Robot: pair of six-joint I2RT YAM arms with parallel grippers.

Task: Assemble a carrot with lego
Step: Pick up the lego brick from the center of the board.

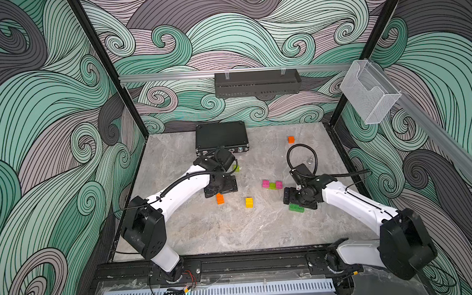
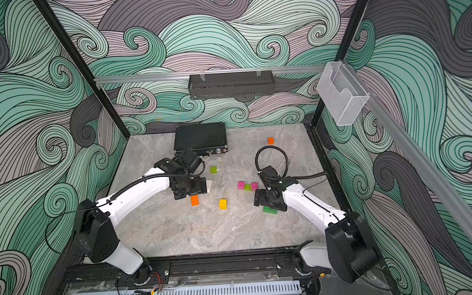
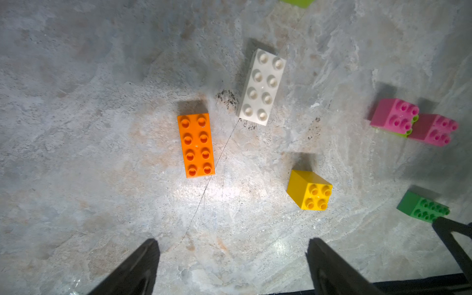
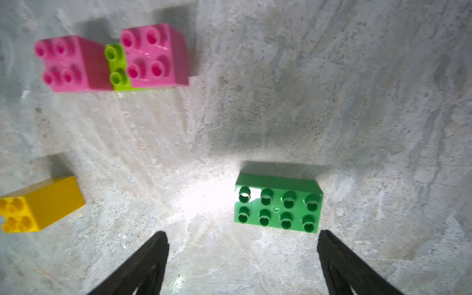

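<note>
My right gripper has its jaws apart and empty, and the green brick lies just ahead of them, nearer one finger. My left gripper is spread too, holding nothing, over the orange brick and white brick. The carrot is so far only the pink-and-lime piece, right of centre in both top views. The yellow brick lies loose at centre. I judge a pick is in hand. Next I'd centre on the green and lower.

orange brick | white brick | yellow brick | grey marbled table
</note>
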